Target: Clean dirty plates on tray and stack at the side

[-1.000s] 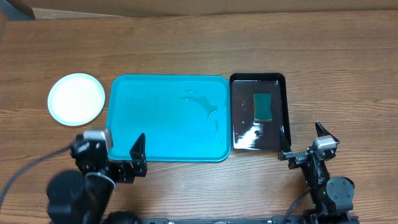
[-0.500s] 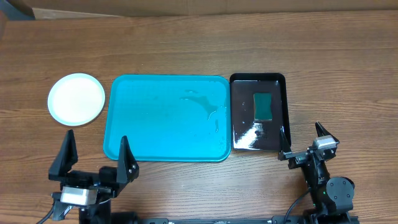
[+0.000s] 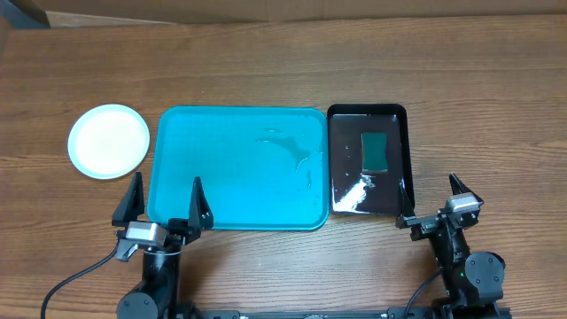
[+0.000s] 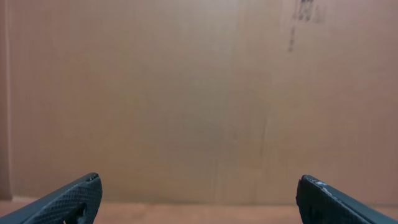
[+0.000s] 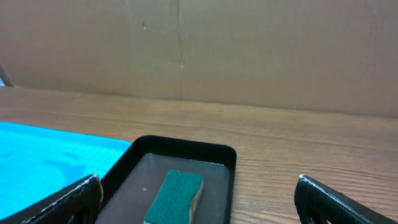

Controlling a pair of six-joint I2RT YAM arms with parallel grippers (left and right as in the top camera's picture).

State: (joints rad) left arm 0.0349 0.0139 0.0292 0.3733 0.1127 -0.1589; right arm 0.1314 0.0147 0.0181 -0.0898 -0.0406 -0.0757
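A white plate (image 3: 109, 141) lies on the table left of the turquoise tray (image 3: 239, 190). Seen from above it reads as one plate; I cannot tell whether others lie under it. The tray carries only wet streaks (image 3: 292, 151). My left gripper (image 3: 166, 179) stands open over the tray's near-left corner with nothing between its fingers. In the left wrist view the left gripper (image 4: 199, 199) faces a cardboard wall. My right gripper (image 3: 427, 197) is open near the table's front right. In the right wrist view the right gripper (image 5: 198, 199) is empty.
A glossy black tray (image 3: 345, 159) sits right of the turquoise tray, holding a green sponge (image 3: 375, 151). The right wrist view also shows the black tray (image 5: 186, 146) and the sponge (image 5: 177, 193). A cardboard wall (image 5: 249, 50) runs along the far edge.
My left arm has swung from the near-left table edge toward the tray's near-left corner, its gripper still open. The right arm, plate and trays have not moved.
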